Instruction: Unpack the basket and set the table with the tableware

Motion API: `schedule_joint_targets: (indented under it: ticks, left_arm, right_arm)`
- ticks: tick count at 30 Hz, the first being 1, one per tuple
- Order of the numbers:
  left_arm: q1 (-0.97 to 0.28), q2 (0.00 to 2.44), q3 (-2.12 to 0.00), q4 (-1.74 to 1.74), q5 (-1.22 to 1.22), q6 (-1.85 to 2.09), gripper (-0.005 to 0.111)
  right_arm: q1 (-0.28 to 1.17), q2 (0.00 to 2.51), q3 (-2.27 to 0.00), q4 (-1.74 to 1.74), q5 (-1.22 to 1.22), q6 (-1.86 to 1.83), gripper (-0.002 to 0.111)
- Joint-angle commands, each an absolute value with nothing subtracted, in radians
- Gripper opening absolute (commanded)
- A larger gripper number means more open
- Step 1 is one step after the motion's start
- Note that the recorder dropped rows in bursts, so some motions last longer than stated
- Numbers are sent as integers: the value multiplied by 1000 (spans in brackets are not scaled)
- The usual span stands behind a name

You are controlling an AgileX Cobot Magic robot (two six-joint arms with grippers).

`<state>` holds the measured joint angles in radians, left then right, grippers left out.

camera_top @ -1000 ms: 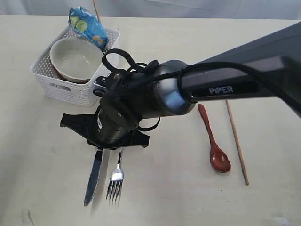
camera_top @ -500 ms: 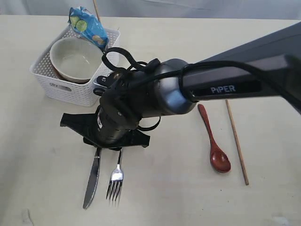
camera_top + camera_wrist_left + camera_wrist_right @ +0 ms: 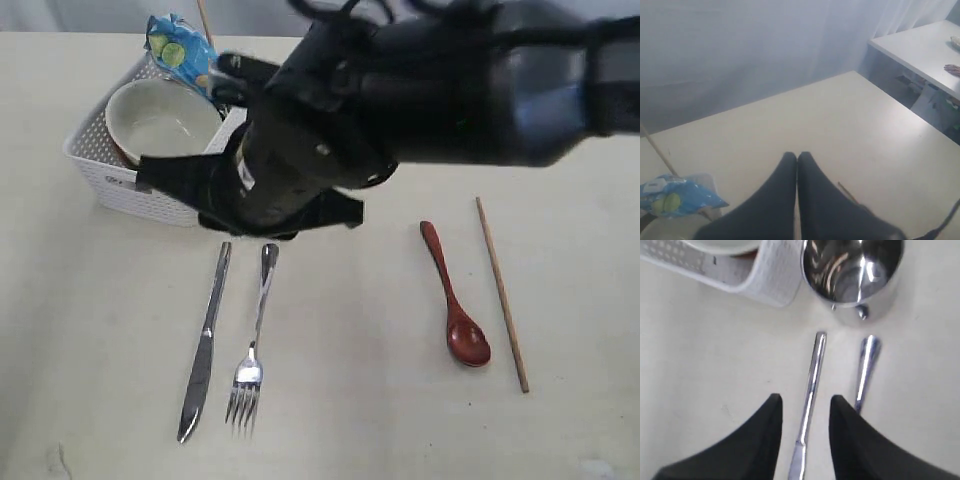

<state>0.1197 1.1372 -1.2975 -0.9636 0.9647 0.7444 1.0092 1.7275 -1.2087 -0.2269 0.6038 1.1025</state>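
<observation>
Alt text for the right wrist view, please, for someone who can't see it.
The right claw, open and empty, hangs over a steel knife lying on the pale table, with a fork handle parallel beside it. Past their ends stand a shiny steel cup and the white basket corner.

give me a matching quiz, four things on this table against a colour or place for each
1 bowl
2 spoon
3 knife
4 bag

a lies beside the fork
b cream, in the basket
c lies beside the chopstick
d blue

Pairs: 1-b, 2-c, 3-a, 4-d
</observation>
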Motion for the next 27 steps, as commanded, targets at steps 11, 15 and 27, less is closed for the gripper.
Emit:
schedule_joint_targets:
  ticks: [11, 15, 27]
  left_arm:
    - [110, 1600, -1293, -1056, 540, 776, 76]
    - [34, 1789, -1353, -1270, 509, 1087, 76]
    - [-12, 2065, -1595, -1296, 302, 1076, 76]
  right_arm:
    - [671, 1353, -1170, -542, 689, 668, 32]
    - [664, 1353, -1107, -579, 540, 657, 32]
    - [664, 1353, -1078, -594, 494, 657, 32]
